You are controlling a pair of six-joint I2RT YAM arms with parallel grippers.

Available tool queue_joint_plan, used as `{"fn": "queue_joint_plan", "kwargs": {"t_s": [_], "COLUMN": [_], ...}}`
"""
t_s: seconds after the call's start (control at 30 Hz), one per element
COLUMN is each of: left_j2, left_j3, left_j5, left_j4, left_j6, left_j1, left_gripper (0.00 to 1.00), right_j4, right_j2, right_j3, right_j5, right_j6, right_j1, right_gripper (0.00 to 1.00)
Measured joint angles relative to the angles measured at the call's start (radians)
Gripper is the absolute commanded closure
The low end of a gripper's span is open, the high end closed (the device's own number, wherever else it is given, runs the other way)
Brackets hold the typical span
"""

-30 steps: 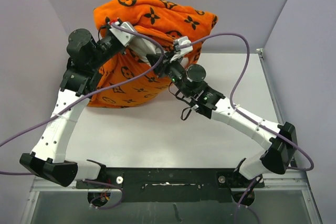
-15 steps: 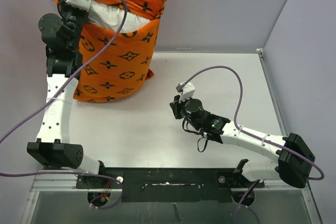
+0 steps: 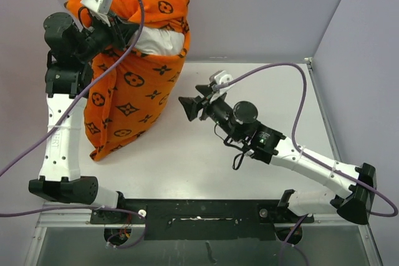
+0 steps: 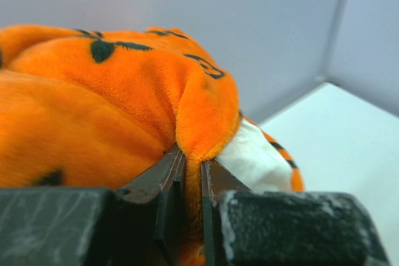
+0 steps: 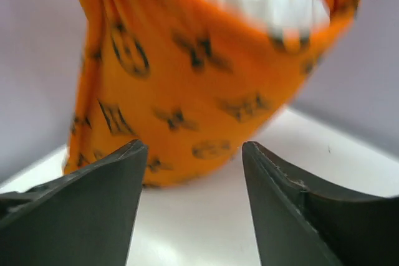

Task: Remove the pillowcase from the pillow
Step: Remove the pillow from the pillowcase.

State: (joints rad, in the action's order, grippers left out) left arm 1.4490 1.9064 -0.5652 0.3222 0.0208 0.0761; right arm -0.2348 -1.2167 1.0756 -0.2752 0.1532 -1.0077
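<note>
The orange pillowcase (image 3: 124, 104) with black motifs hangs at the back left, its lower end resting on the table. The white pillow (image 3: 161, 42) bulges from its open top. My left gripper (image 3: 126, 32) is raised there, shut on a fold of the pillowcase's rim. In the left wrist view the plush pillowcase (image 4: 93, 110) is pinched in the left gripper (image 4: 192, 166), with the pillow (image 4: 255, 163) just to the right. My right gripper (image 3: 190, 101) stands open mid-table, apart from the fabric, facing it. The right wrist view shows this gripper (image 5: 193, 154) empty, with the pillowcase (image 5: 199, 85) ahead.
The white table (image 3: 187, 154) is boxed by grey walls at the back and left. Its right edge (image 3: 318, 98) runs along a metal rail. Purple cables (image 3: 293, 73) loop above both arms.
My right gripper has opened and swung back toward the pillowcase. The left arm shifted the hanging pillowcase, still gripping it.
</note>
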Motion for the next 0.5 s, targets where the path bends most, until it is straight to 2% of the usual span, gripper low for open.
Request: {"fn": "queue_joint_plan", "kwargs": {"t_s": [0.23, 0.37, 0.5], "left_j2": [-0.032, -0.035, -0.049], "left_j3": [0.008, -0.017, -0.060], "left_j5": [-0.212, -0.274, -0.310], "left_j4": [0.104, 0.093, 0.072], "left_j6": [0.253, 0.365, 0.438], "left_j1": [0.000, 0.002, 0.012], "left_gripper": [1.00, 1.00, 1.00], "right_j4": [0.067, 0.150, 0.220], "right_j2": [-0.175, -0.249, -0.297], "right_j3": [0.475, 0.598, 0.610], "right_j5": [0.186, 0.261, 0.306], "right_j6": [-0.039, -0.040, -0.038], "right_j1": [0.064, 0.080, 0.079], "right_gripper": [0.21, 0.20, 0.20]}}
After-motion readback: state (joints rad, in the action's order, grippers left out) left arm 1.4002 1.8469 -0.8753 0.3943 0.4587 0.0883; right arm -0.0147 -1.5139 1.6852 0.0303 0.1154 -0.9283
